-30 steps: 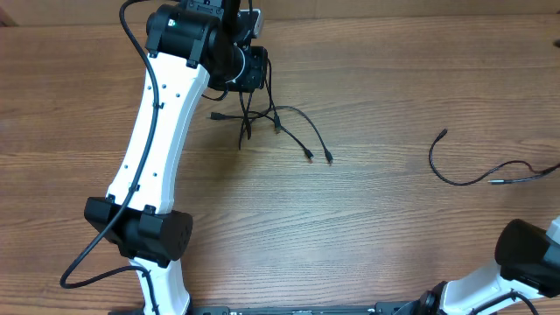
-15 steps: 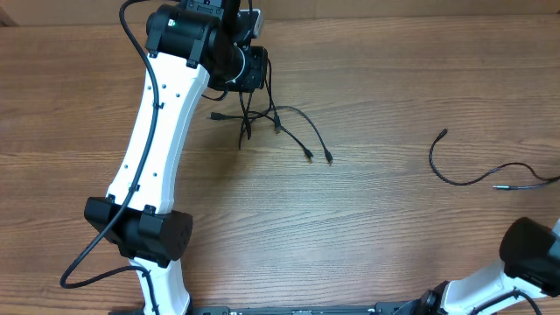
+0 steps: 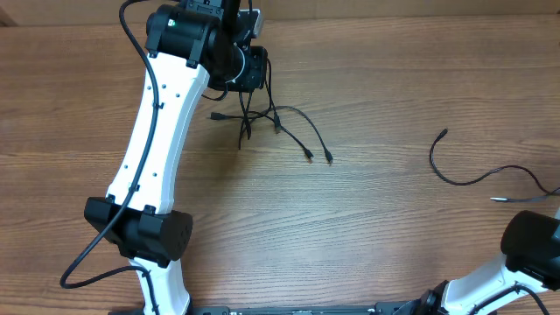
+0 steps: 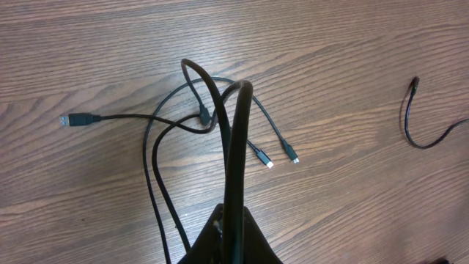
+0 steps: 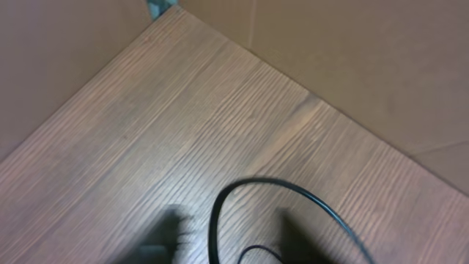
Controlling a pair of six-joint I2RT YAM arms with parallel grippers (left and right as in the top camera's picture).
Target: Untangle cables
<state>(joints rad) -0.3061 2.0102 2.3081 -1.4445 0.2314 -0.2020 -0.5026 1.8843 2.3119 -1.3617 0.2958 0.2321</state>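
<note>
A tangle of thin black cables (image 3: pixel 273 118) lies at the table's far middle, and shows in the left wrist view (image 4: pixel 201 121) with a USB plug (image 4: pixel 71 119) pointing left and two small silver-tipped plugs (image 4: pixel 269 164) to the right. My left gripper (image 4: pixel 233 236) is shut on a loop of this bundle and holds it up; overhead it sits at the tangle's top (image 3: pixel 252 68). A separate cable (image 3: pixel 455 175) curves at the right, its silver tip (image 3: pixel 497 199) near my right arm. My right gripper (image 5: pixel 234 238) is blurred, fingers apart, with a loop of that cable (image 5: pixel 220 209) between them.
The left arm (image 3: pixel 162 131) stretches from the front edge to the far side. The right arm's joint (image 3: pixel 534 249) sits at the front right corner. A brown wall (image 5: pixel 352 59) borders the table's far right corner. Wood tabletop (image 3: pixel 376 227) all round.
The separate cable's right part and silver tip have slid toward the front right, and the right arm has shifted slightly. The left arm and the tangle have not moved.
</note>
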